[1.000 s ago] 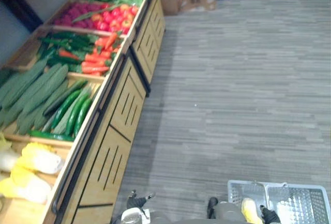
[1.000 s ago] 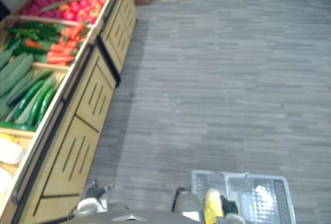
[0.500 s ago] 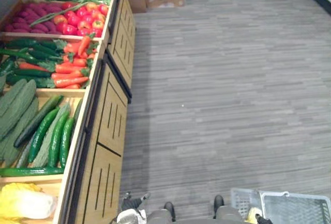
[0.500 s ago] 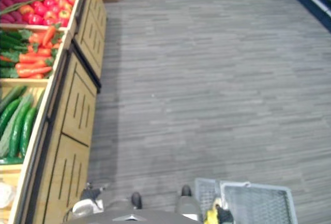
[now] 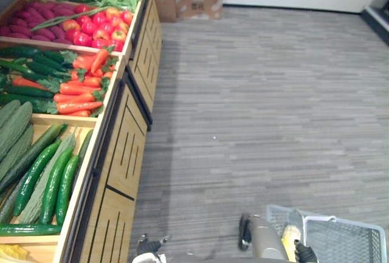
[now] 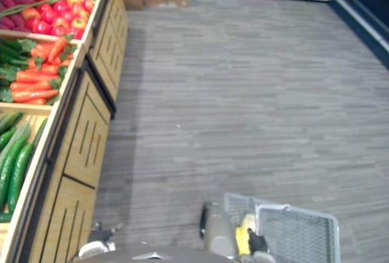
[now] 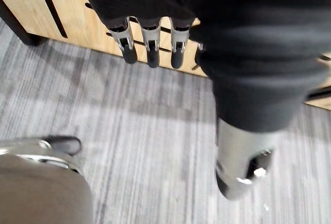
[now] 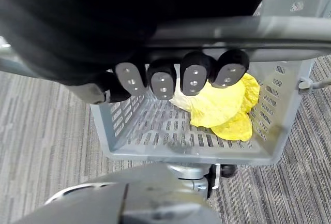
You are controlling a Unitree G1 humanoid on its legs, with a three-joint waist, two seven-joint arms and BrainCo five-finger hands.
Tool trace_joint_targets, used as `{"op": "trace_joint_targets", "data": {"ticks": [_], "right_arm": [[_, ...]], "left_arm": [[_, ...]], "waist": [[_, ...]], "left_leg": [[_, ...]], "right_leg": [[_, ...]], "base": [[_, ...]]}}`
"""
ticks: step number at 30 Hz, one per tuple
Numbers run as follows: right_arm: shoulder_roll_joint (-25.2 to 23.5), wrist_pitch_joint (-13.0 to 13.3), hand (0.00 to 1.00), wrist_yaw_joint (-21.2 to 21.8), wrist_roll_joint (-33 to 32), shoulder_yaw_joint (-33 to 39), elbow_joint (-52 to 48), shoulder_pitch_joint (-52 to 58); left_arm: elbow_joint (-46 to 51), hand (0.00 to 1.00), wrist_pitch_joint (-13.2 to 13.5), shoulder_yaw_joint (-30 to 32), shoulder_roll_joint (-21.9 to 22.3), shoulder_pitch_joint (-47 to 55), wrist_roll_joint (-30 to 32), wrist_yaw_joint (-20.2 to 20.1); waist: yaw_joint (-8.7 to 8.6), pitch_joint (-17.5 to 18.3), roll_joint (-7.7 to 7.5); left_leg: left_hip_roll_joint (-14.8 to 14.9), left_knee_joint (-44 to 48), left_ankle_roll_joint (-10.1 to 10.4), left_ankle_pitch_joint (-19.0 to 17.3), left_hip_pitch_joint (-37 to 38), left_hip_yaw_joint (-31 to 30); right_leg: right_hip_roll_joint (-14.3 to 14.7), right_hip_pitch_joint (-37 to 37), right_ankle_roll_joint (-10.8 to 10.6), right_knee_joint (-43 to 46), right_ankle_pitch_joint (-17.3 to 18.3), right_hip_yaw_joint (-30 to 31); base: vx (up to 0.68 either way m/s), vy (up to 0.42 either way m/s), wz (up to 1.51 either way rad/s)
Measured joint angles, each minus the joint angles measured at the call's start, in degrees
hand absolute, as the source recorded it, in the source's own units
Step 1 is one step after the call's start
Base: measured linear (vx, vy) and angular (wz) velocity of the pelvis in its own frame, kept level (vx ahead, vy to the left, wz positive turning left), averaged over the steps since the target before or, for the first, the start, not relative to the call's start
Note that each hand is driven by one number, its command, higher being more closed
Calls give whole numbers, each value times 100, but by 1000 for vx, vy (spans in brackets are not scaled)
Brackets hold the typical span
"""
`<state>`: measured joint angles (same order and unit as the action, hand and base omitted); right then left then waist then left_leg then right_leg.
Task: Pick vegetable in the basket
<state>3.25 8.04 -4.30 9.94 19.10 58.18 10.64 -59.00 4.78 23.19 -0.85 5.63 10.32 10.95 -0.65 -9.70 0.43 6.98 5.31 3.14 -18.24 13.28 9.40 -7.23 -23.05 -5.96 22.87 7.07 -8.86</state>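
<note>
Inside the grey basket, the yellow vegetable is lying just beneath the fingers of the right hand, which are clamping the handle. Beside the wooden stand, the left hand is hanging slack-fingered, holding nothing.

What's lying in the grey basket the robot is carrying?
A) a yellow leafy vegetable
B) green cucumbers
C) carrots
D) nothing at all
A: the right wrist view shows a yellow leafy vegetable lying in the grey basket, with the right robot hand curled round the handle.
</note>
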Motion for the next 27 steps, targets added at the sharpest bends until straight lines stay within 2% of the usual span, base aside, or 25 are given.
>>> {"op": "trace_joint_targets", "data": {"ticks": [1, 2, 3, 5, 7, 8, 9, 10, 12, 14, 17, 19, 20, 21, 22, 23, 24, 25, 27], "right_arm": [[-7, -32, 100, 0, -29, 72, 0, 32], [-8, -59, 100, -13, -110, 91, 0, 89], [-1, -76, 100, -17, -142, 141, -6, 161], [-25, -75, 100, -11, -131, 243, -65, 156], [36, -78, 100, -6, -92, 271, -122, 159], [35, -78, 100, -1, -91, 282, -153, 163], [13, -85, 100, -3, -94, 286, -169, 167], [40, -105, 100, -8, -95, 281, -180, 156], [98, -106, 100, -17, -93, 253, -223, 154], [134, -106, 100, -33, -98, 178, -250, 179], [137, -96, 100, -34, -100, 44, -432, 185], [138, -94, 100, -35, -96, 13, -448, 204], [139, -67, 100, -35, -94, 22, -463, 197], [134, -66, 100, -38, -98, 37, -481, 200], [134, -66, 100, -37, -97, 37, -480, 202], [51, -82, 100, -42, -98, 51, -384, 80], [-21, -33, 100, -17, -103, 12, -369, -11], [-57, -31, 100, -10, -104, 14, -331, -71], [-90, -7, 100, 16, -89, -2, -185, -238]], "left_arm": [[1, 0, 0, 137, 57, -13, 1, 1], [0, 0, -2, 279, 124, -16, 1, 1], [-20, 0, 1, 446, 214, -50, 1, -7], [1, 0, 6, 616, 408, -128, 1, -11], [36, 0, 8, 637, 538, -115, 1, -15], [40, 0, 8, 635, 555, -123, 1, -17], [79, 0, 8, 621, 570, -152, -10, -27], [161, 0, 9, 614, 568, -156, -20, -50], [289, 0, 16, 613, 566, -156, -36, -64], [339, 0, 19, 580, 562, -161, -66, -61], [531, 0, 41, 506, 563, -231, -124, -50], [538, 0, 80, 453, 554, -302, -120, -32], [525, 0, 93, 405, 544, -302, -108, -3], [507, 0, 93, 392, 547, -291, -108, 2], [492, 0, 100, 386, 549, -274, -108, 4], [479, 0, 127, 370, 499, -279, -98, 1], [480, 0, 156, 315, 400, -287, -60, -3], [480, 0, 181, 320, 322, -294, -60, -4], [393, 0, 162, 364, 235, -289, -52, 0]], "waist": [[-33, -7, 18], [-60, 10, 55], [-62, 27, 125], [-57, 41, 192], [-61, 114, 296], [-81, 116, 299], [-79, 109, 289], [-56, 73, 230], [-22, 45, 187], [46, 30, 147], [185, 51, 101], [248, 49, 70], [239, 53, 58], [245, 56, 64], [252, 61, 82], [265, 125, -48], [245, 161, -232], [265, 173, -304], [324, 310, -498]], "left_leg": [[55, -63, 95, -61, 100, -70], [144, -139, 132, -100, 195, -97], [274, -55, 126, -64, 228, -104], [387, 314, 244, 131, 141, -81], [582, 1131, 286, 460, -141, -218], [642, 1565, 305, 607, -346, -304], [740, 2650, 359, 1081, -861, -578], [853, 3727, 605, 1379, -1359, -767], [942, 4808, 636, 1377, -1899, -613], [1041, 5226, 492, 1194, -2252, -247], [1037, 4799, 352, 904, -3060, 411], [962, 3807, 266, 850, -3227, 1113], [853, 2947, 130, 941, -3207, 1672], [741, 2045, -127, 1215, -3150, 2157], [690, 1592, -192, 1433, -3103, 2357], [452, 1450, -720, 1458, -3070, 2449], [231, 1362, -788, 1350, -3078, 2426], [155, 1360, -800, 1262, -3078, 2417], [-182, 1217, -852, 1017, -2884, 2410]], "right_leg": [[2, -11, 25, -325, -245, 48], [22, 10, 13, -214, -644, 60], [63, -106, 161, 289, -364, -10], [43, -211, 290, 895, 162, -114], [102, -9, 447, 1079, 563, -320], [106, 111, 463, 1042, 649, -386], [125, 399, 539, 877, 745, -513], [162, 733, 588, 638, 774, -615], [216, 1356, 597, 235, 779, -659], [214, 2009, 596, -207, 778, -728], [122, 2599, 470, -809, 763, -965], [23, 2882, 311, -1063, 770, -1120], [-59, 3119, 213, -1164, 798, -1259], [-82, 3289, 111, -1215, 857, -1343], [-66, 3356, 57, -1227, 898, -1350], [-140, 3422, 47, -1284, 978, -1240], [-253, 3378, 183, -1305, 866, -1015], [-302, 3348, 229, -1262, 808, -867], [-575, 3075, 116, -558, 567, -294]], "base": [[463, -273, 56], [476, -289, 57], [475, -301, 45], [471, -321, 25], [546, -341, 24], [489, -290, 41], [457, -264, 44], [436, -243, 36], [386, -173, 19], [343, -84, 17], [257, 45, 20], [262, 126, 36], [452, 249, 54], [470, 277, 52], [483, 308, 48], [403, 268, 47], [401, 268, 44], [407, 280, 36], [402, 294, 19]]}}
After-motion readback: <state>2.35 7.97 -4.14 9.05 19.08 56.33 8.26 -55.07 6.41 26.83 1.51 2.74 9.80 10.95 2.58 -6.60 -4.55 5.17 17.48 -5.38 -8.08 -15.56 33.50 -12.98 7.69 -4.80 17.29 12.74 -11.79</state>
